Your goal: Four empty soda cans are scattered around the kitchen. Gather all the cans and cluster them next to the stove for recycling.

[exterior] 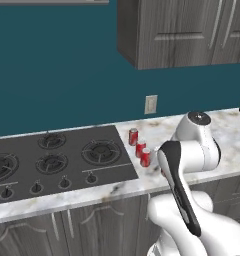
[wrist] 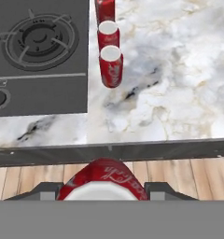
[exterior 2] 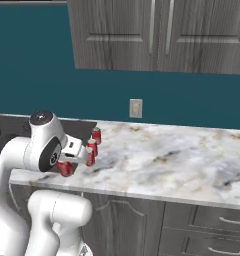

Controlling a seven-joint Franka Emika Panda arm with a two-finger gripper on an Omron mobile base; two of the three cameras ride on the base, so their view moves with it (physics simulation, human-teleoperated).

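Red thin-walled metal, that's what we're carrying: the fourth can [wrist: 103,179] sits clenched between the fingers of our hand [wrist: 103,195], seen in the hand view just past the desk's front edge, over wood floor [wrist: 188,172]. We judge it empty, so v. light and little inertia, but the wall is smooth, slippery and dents easily; too hard a squeeze would crush it, too soft and it slips. Best hold is across the mid-body, sides flat to the pads, as it appears we have it now, w/ the white top facing the camera.

Other three cans sit in a short row on the marble desk [wrist: 179,84] just beside the stove [wrist: 39,56], right of its edge: near can [wrist: 111,66], middle can [wrist: 108,35], far can [wrist: 104,9]. They stand upright and close together; we can't tell if they touch.

Views differ. Hand view gives us the lineup from above and the held can's top, plus the burner and a knob, but nothing of the arm. Right base view shows the hand [exterior 2: 67,165] low at the desk front w/ the red can in it, side-on, and the row behind. Left base view shows much of the stove [exterior: 52,155] and the row [exterior: 140,147], but the arm's elbow blocks the hand there.
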